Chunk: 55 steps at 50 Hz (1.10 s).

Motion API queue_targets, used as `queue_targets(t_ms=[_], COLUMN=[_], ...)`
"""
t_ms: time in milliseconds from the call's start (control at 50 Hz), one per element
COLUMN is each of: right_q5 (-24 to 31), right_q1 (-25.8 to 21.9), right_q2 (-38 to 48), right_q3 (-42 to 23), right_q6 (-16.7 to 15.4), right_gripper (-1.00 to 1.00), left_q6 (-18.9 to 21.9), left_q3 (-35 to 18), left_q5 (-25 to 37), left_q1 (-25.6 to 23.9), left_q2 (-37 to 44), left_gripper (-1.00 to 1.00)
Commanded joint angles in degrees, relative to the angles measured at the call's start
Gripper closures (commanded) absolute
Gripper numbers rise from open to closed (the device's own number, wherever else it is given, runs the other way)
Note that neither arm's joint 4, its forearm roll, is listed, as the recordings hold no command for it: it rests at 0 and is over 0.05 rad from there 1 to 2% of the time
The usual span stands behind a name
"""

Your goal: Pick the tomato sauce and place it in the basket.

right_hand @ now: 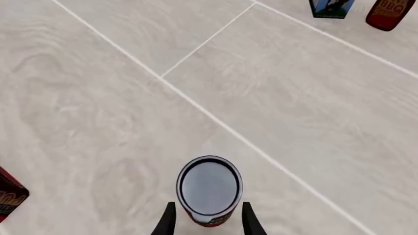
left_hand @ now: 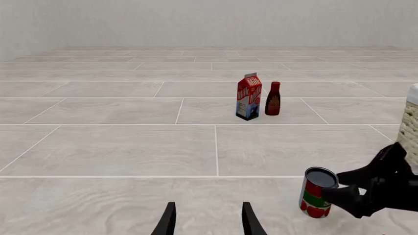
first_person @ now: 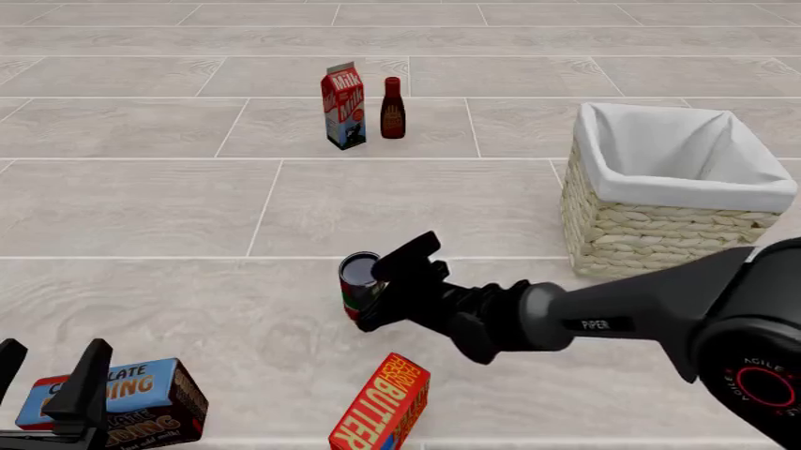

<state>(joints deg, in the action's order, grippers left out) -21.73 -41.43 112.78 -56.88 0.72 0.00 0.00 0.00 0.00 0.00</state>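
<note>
The tomato sauce [first_person: 358, 277] is a small red-labelled can with a green band and dark top, standing upright on the tiled floor near the front centre. My right gripper [first_person: 383, 285] is open with one finger on each side of the can, which shows in the right wrist view [right_hand: 209, 188] between the fingers [right_hand: 168, 220]. It also shows in the left wrist view [left_hand: 318, 193]. The basket [first_person: 639, 234] stands to the right, straw wicker with a white lining. My left gripper [first_person: 48, 375] is open and empty at the front left.
A milk carton [first_person: 343, 106] and a dark red bottle [first_person: 392, 109] stand together at the back. A butter box [first_person: 382, 408] lies just in front of the can. A chocolate box [first_person: 126, 403] lies beside my left gripper.
</note>
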Motion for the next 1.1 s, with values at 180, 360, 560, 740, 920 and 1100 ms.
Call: queue_targets(t_ms=[180,360,560,740,920,1100], right_q5=[0.0,-0.2,0.1,0.7,0.9,1.2], right_q1=[0.0,0.1,0.4,1.1,0.9,1.0], right_q2=[2.5,3.5,4.5,5.2,4.5,3.4], right_q3=[-1.6,-2.1,-3.2,-4.4,-4.6,-4.3], right_q6=[0.6,1.0,0.8,0.1,-0.3,-0.7], right_gripper=[-1.00,-1.00,-1.00,-1.00,1.00,1.00], left_q6=[0.0,0.0,0.0,0.0,0.0,0.0], left_q3=[0.0,0.0,0.0,0.0,0.0,0.0], left_q5=[0.0,0.0,0.0,0.0,0.0,0.0], left_q1=[0.0,0.0,0.0,0.0,0.0,0.0], left_q2=[0.0,0.0,0.0,0.0,0.0,0.0], left_gripper=[-1.00,-1.00,-1.00,-1.00,-1.00,-1.00])
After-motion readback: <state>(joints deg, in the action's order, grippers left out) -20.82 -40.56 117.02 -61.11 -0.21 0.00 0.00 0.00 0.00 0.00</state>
